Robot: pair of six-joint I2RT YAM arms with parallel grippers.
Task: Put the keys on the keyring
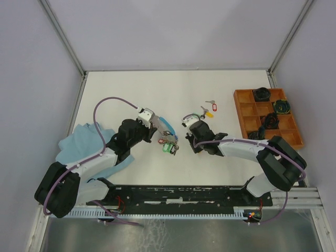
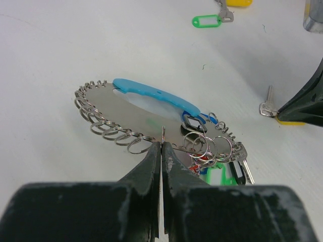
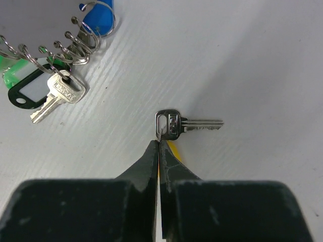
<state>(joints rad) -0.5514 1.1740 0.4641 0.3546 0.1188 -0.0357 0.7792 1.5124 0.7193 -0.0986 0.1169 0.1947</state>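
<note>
Black left tool (image 2: 162, 146) pinches the thin wire keyring (image 2: 156, 95), and the right tool (image 3: 159, 143) is shut just over a shiny flat key (image 3: 192, 124).

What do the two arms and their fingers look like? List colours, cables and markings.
The left arm and right arm both have bulky black joints and white link covers, with a purple cable running outside each. The fingers are black tapered wedges with whitish scuffs. No readable markings.
</note>
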